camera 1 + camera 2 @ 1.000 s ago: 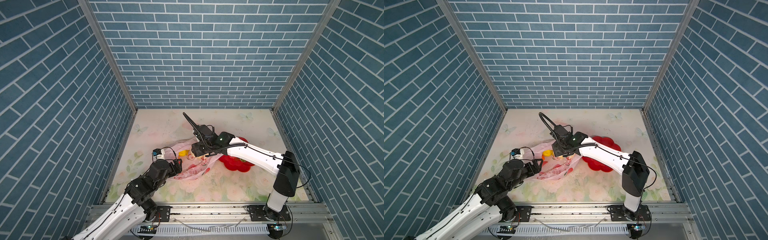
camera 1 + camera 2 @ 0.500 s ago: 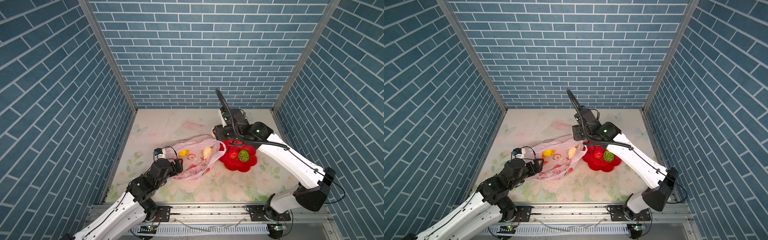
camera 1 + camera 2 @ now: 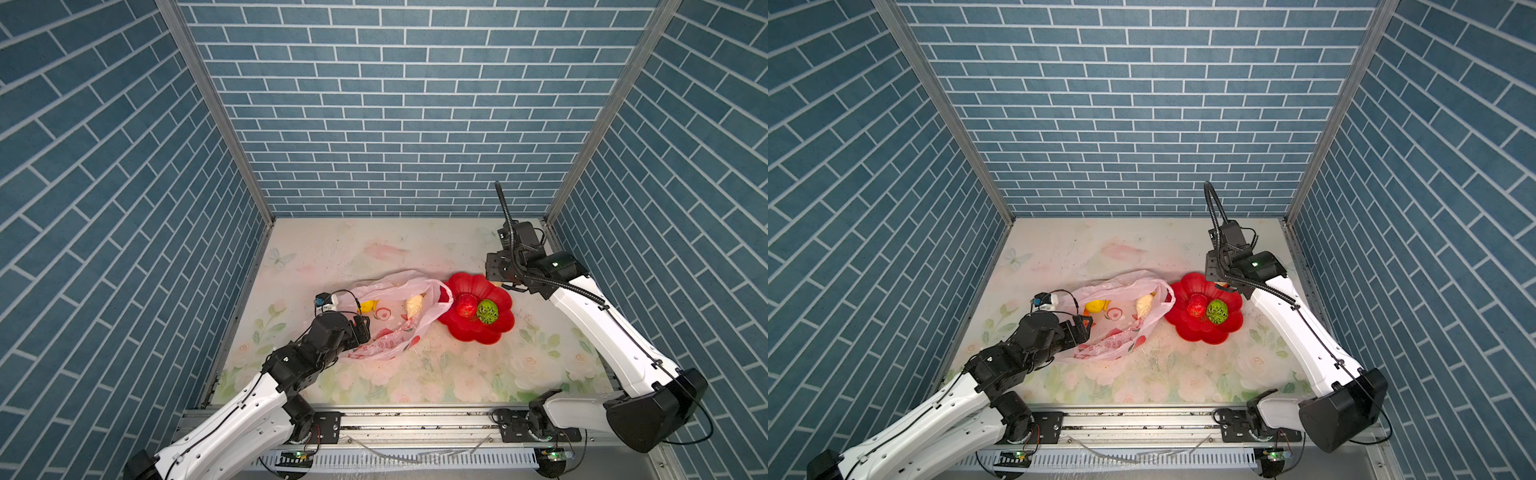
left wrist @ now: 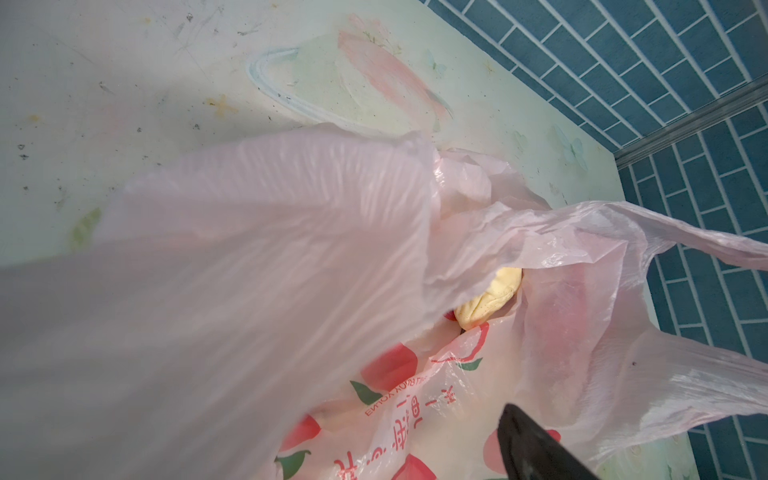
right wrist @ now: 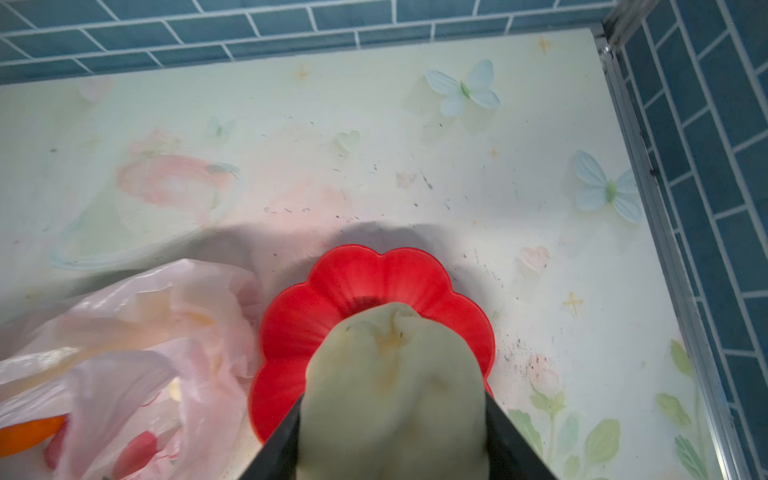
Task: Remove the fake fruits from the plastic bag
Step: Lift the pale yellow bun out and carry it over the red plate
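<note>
Right gripper (image 5: 394,401) is gripping a cream fruit (image 5: 390,365) over the red dish (image 3: 473,334), right of centre frame. Left gripper (image 3: 362,328) is standing wide open at the plastic bag (image 3: 399,332), centre frame, with a yellow fruit (image 3: 368,306) lying inside.

The plastic bag (image 4: 291,249) is thin, translucent film, crinkled and faintly glossy. The red dish (image 5: 365,274) is smooth, shiny plastic, while the cream fruit (image 5: 395,395) has a matt, slightly dimpled skin and the green fruit (image 3: 487,311) seems bumpy. The tabletop (image 5: 374,124) is a smooth printed sheet, scuffed.
</note>
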Robot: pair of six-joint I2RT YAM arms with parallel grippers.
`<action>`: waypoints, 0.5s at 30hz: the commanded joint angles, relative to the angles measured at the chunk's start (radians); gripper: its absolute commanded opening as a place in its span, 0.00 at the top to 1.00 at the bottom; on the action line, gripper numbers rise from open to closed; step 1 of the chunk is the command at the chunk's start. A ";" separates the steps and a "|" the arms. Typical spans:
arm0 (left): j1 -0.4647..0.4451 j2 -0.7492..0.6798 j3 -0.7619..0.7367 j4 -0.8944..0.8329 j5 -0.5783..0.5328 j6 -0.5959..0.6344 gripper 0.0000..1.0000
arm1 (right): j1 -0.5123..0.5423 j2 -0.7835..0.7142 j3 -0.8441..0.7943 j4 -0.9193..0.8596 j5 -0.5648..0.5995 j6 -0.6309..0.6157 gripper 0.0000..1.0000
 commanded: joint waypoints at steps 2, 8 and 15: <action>0.005 0.019 0.036 0.010 0.001 0.021 0.06 | -0.061 0.022 -0.096 0.096 -0.043 -0.021 0.56; 0.005 0.034 0.045 -0.001 -0.003 0.014 0.07 | -0.113 0.097 -0.153 0.184 -0.080 -0.050 0.57; 0.005 0.056 0.037 0.022 -0.007 0.001 0.06 | -0.122 0.215 -0.142 0.235 -0.121 -0.075 0.57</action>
